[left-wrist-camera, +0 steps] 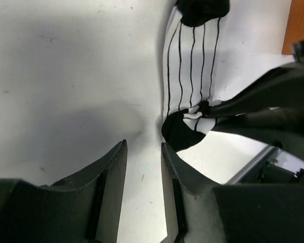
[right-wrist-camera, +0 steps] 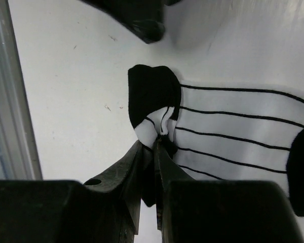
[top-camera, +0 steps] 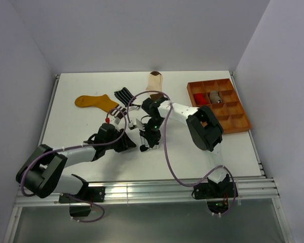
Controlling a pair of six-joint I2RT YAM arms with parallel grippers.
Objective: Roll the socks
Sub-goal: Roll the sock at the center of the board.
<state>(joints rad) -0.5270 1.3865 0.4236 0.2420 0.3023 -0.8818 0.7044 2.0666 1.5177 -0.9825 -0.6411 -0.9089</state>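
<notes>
1. Nearest the arm bases, the left end effector [left-wrist-camera: 143, 147] hovers low over the bench [top-camera: 228, 152]. Its jaws are parted and nothing is between them. It sits just short of the white sock with thin black stripes [right-wrist-camera: 233, 126].
2. Just beside it, the right end effector [right-wrist-camera: 153, 144] is closed on that sock's black-tipped end. It pinches a small bunch of fabric and lifts it slightly, while the rest of the sock lies flat and stretched out.
3. Judging from this, the roll on this sock has barely begun: one end is gathered and no coil has formed yet.
4. Farther back, a mustard-yellow sock [top-camera: 93, 101] and a black sock with white stripes [top-camera: 124, 94] lie unrolled near each other.
5. Beyond them, a cream sock with a brown end [top-camera: 154, 79] lies flat by the far edge, also unrolled.
6. To the far right, the orange-brown compartment tray [top-camera: 207, 82] holds a red item [top-camera: 200, 98] and a grey item [top-camera: 214, 94]. Whether these are finished rolls I cannot tell.
7. In my estimate most of the task remains, with four socks on the bench left to roll.
</notes>
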